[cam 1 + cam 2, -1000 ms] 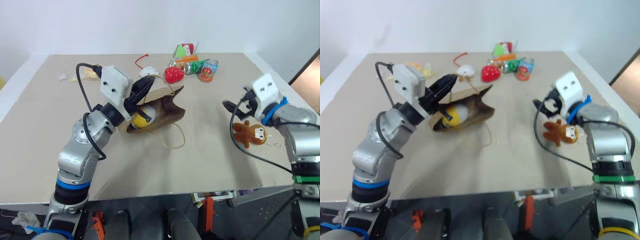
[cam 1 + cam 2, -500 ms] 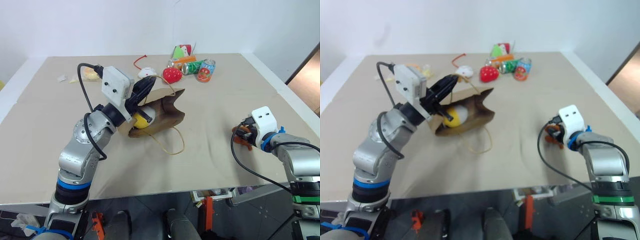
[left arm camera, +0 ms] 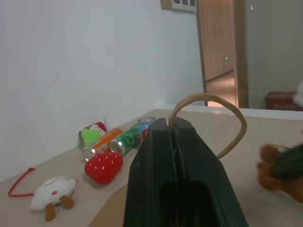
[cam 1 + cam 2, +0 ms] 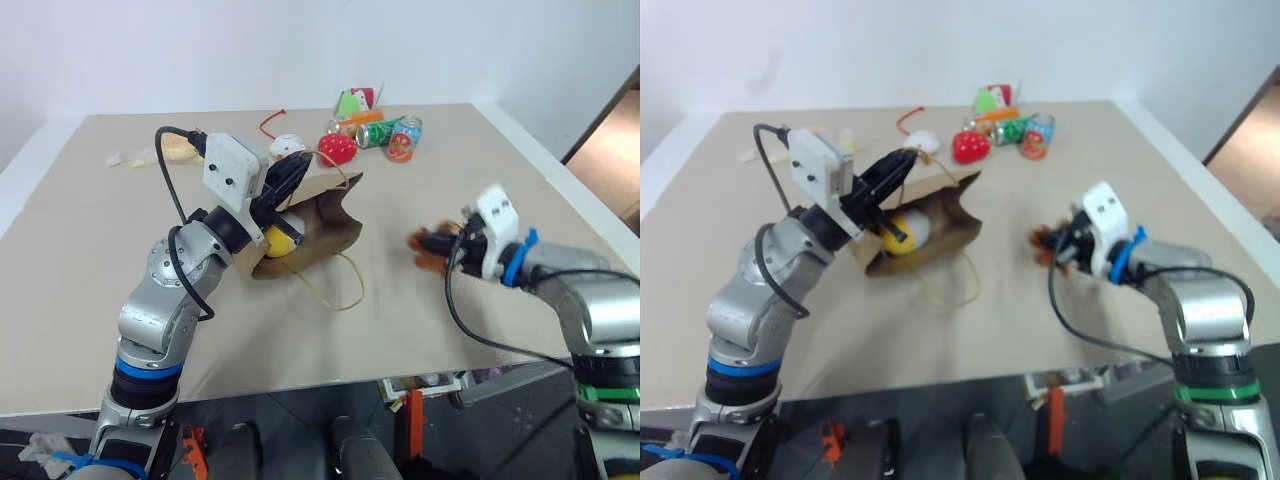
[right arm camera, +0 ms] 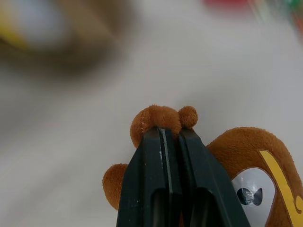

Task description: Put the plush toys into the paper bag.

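left end effector (image 4: pixel 285 178): raised, fingers clamped together | right end effector (image 5: pixel 171 135): fingers pinched together, pointing left

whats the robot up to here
The left claw is shut on the string handle of the paper bag, holding its mouth open on the table, with the yellow egg plush already inside. The right claw is shut on the brown monkey plush, held above the table to the bag's right.

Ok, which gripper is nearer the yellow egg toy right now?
Left. The left gripper is shut on the paper bag just above the yellow egg toy; the right gripper holds the monkey well off to the bag's side.
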Robot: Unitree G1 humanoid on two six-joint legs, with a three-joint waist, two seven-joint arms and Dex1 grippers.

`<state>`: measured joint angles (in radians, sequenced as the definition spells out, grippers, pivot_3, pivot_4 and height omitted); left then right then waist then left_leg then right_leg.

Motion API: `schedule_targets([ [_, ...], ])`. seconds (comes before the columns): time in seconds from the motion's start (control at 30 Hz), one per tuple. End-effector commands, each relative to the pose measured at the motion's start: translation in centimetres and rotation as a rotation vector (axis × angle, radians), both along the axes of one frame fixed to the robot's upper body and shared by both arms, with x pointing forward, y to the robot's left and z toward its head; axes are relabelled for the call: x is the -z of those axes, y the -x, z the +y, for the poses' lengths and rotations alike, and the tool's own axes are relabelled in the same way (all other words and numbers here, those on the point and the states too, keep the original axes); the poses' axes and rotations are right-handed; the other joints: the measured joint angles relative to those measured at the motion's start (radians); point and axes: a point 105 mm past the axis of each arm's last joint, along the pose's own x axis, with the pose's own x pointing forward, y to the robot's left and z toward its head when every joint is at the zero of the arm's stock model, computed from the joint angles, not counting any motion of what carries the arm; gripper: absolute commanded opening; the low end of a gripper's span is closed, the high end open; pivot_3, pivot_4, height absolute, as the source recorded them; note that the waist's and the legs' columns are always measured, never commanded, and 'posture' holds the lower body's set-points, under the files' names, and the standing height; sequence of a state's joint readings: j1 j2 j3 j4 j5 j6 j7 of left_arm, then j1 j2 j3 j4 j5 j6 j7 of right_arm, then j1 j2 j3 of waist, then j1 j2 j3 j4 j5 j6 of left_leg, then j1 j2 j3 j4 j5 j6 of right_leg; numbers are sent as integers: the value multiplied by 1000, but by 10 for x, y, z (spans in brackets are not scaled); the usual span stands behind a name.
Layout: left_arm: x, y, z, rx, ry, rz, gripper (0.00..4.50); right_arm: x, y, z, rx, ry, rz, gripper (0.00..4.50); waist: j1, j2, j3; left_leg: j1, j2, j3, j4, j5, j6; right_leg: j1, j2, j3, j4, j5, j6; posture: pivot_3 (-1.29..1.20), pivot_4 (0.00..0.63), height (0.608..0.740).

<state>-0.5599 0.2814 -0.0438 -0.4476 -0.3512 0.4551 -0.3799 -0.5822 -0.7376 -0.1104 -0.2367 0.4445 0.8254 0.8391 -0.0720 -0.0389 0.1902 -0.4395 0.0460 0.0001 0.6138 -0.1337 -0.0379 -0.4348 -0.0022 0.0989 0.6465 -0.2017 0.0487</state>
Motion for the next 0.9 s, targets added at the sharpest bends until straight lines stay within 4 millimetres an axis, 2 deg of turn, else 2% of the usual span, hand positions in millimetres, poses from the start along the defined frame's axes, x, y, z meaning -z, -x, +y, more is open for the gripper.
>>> schedule_targets([
  [0.03, -10, 4, 0, -4, 16, -53, 0, -31, 24, 43, -257, -53, -52, 59, 0, 0, 0, 0, 0, 0, 0, 0, 0, 0, 0, 0, 0, 0, 0, 0, 150, 740],
  [0.13, -13, 3, 1, -24, 26, -67, 0, -24, 29, 64, -345, -27, -37, 59, 0, -1, -1, 0, 0, -1, 0, 0, 0, 1, 0, 0, 0, 0, 0, 0, 150, 740],
  [0.27, -16, 3, 1, -42, 37, -79, 0, -11, 23, 98, -423, -32, -70, 59, -1, -1, -1, -3, -2, 1, 0, 0, 0, -1, -1, 3, -1, 0, 0, 0, 150, 740],
  [0.4, -16, 5, -1, -43, 38, -87, 0, -10, -1, 121, -407, -47, -139, 59, -4, -1, 0, -3, -1, 0, 0, -1, 1, -2, 0, 2, 0, 0, 0, 0, 150, 740],
  [0.57, -17, 7, -3, -37, 34, -93, 0, -25, -28, 151, -409, -52, -241, 59, -7, -1, 0, -3, 0, 1, 0, 0, 1, -2, 1, 3, 1, 1, 0, 0, 150, 740],
  [0.7, -18, 7, -4, -40, 43, -94, 0, -19, -40, 162, -393, -39, -262, 59, -3, -1, -1, -3, 0, 0, -1, -1, 0, -2, 2, 2, 1, 1, 0, 0, 150, 740],
  [0.9, -16, 8, -4, -42, 52, -83, 0, 2, -43, 165, -392, -8, -220, 59, -3, -1, 0, -5, -1, 0, -2, -1, 0, -3, 1, 3, 0, 1, 1, 0, 150, 740],
])
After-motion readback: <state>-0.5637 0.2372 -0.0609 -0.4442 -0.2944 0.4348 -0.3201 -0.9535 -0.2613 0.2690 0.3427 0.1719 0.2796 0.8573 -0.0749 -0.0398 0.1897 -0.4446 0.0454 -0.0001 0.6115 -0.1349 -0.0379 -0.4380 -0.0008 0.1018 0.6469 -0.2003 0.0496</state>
